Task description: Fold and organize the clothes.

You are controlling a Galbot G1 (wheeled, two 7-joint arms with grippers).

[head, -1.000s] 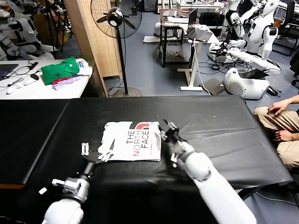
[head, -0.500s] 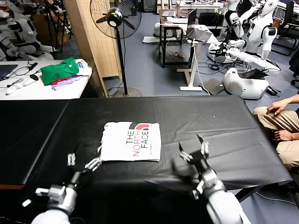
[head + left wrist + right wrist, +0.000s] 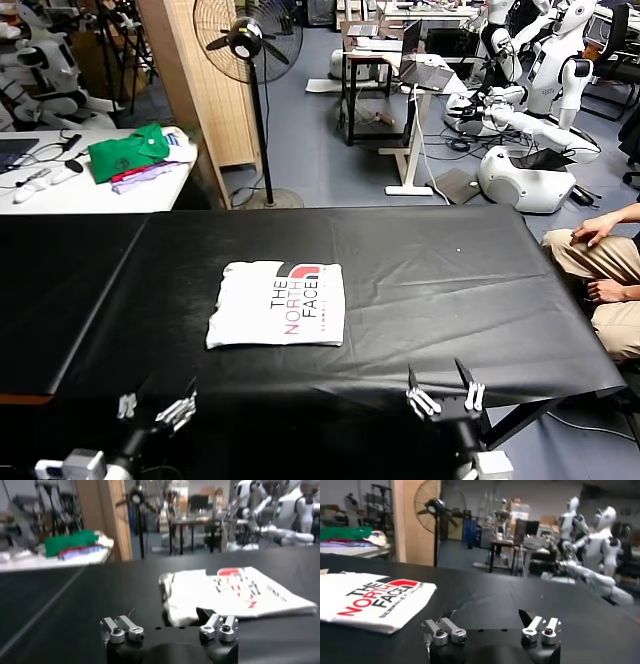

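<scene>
Your two arms have pulled back to the near edge of the black-covered worktop, left end effector and right end effector both spread wide and empty, so the folded white cotton T-shirt with red-and-black print lies flat, untouched

A black cloth is covering the table. A standing fan is rising behind it beside a wooden partition. A green garment is lying on a white side table. White humanoid robots are standing farther back.
</scene>
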